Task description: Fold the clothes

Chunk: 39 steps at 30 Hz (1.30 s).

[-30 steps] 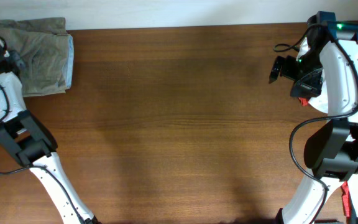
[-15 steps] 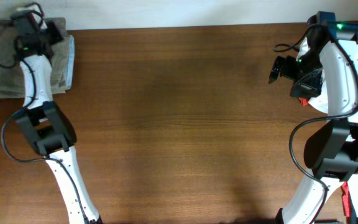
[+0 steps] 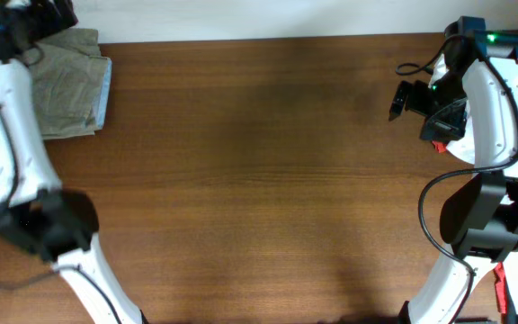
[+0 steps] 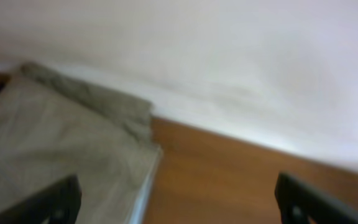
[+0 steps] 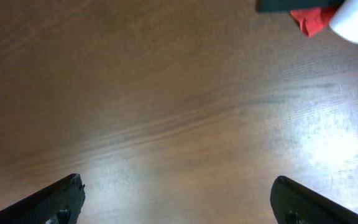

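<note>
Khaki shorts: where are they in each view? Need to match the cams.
Overhead: khaki shorts in the top-left corner, at the table's back edge.
Left wrist: lower left of the picture, under the white wall.
Right wrist: not in it.
Shared landmark: the brown wooden table, seen in all three; its back edge along the wall shows in overhead and left wrist.

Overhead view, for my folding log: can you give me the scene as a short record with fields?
shorts: khaki, folded, at the far left corner of the table
left gripper: open, nothing held, raised by the shorts
right gripper: open, nothing held, over bare wood
red cloth: by the right arm, mostly hidden
</note>
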### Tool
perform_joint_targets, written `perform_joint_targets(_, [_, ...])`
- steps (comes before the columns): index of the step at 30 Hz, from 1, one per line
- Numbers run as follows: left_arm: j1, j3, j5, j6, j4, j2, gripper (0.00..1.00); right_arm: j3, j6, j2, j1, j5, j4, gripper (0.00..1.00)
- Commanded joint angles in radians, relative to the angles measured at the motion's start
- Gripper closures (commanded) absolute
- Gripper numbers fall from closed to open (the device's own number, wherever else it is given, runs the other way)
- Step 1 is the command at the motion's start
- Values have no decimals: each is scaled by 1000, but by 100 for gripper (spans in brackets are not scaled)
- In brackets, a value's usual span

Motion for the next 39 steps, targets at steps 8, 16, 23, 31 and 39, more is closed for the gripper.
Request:
perform_joint_targets(8, [-5,-68,143,13,-725,-709,1,18,1,-4,-6,12,-2,1])
perform_joint_targets(16, [-4,-84,81,5,-714,-1215,1,18,1,-4,-6,12,-2,1])
perform_joint_targets(23, [-62,-372,134,14,-578,-1302,1,18,1,-4,-6,12,-2,1])
perform_joint_targets(31, [-276,-1844,-152,70,542,-1949,1,18,1,-4,-6,12,-2,1])
perform_joint_targets(39, [-373,-2296,-389,73,807,-2229,1,18,1,-4,-6,12,-2,1])
